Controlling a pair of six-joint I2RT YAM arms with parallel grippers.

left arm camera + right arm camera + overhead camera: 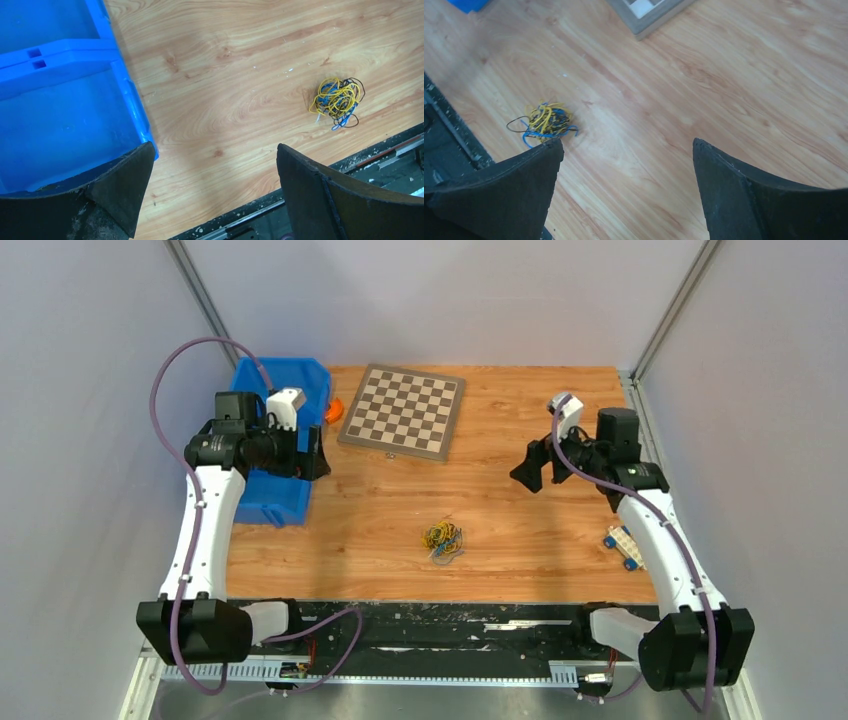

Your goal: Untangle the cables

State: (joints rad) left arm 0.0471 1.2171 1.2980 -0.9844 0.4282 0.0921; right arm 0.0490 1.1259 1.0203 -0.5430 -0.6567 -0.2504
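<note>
Cables (443,538) in one wad, both arms held clear of it.
They lie on the tabletop (350,530), on the near side of the chessboard (402,410). The left end effector (318,455) and right end effector (530,465) flank that board, spread wide and empty, probably so each can take its own strand.

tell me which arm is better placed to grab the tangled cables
Probably right. The right gripper, open, hangs nearer the cables, and they lie close beside it in its wrist view. The left gripper, also open, hangs at the edge of the blue bin, farther off.
</note>
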